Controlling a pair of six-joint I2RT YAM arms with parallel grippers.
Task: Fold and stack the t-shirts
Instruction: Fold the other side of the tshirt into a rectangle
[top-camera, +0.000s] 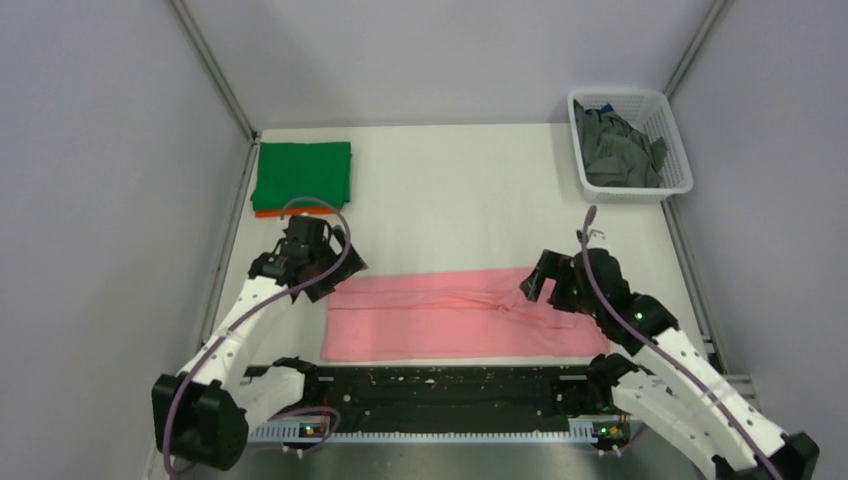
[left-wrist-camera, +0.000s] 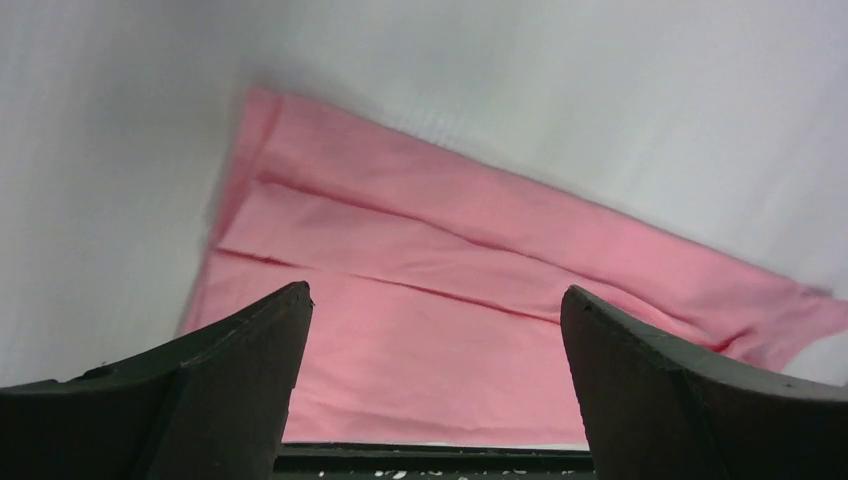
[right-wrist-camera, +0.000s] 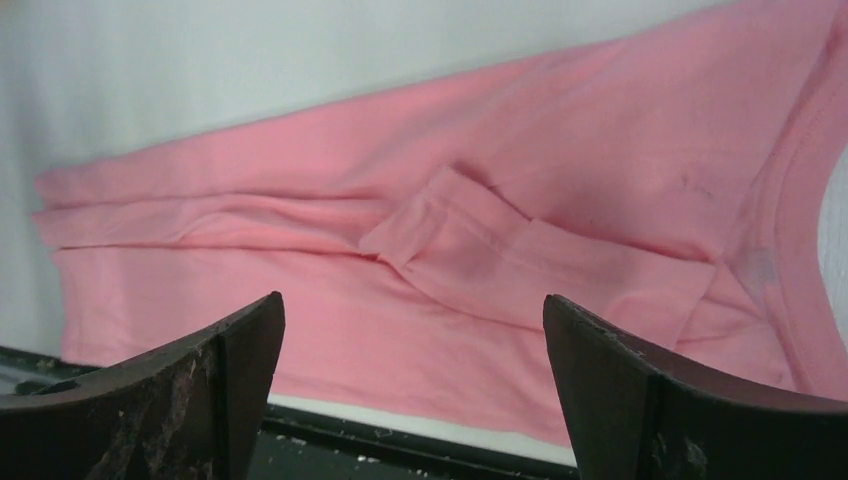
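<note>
Top external: pink t-shirt (top-camera: 460, 318) folded into long strip, likely awaiting crosswise fold; left gripper (top-camera: 338, 270), right gripper (top-camera: 540, 284) spread wide, empty, at its ends; green t-shirt (top-camera: 303, 174) stacked aside.

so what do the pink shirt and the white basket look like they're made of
The pink shirt: soft matte knit cloth, probably cotton jersey; it lies limp with creases and a stitched hem. The white basket: looks like rigid moulded plastic; its thin walls are an open lattice that holds its shape.
</note>
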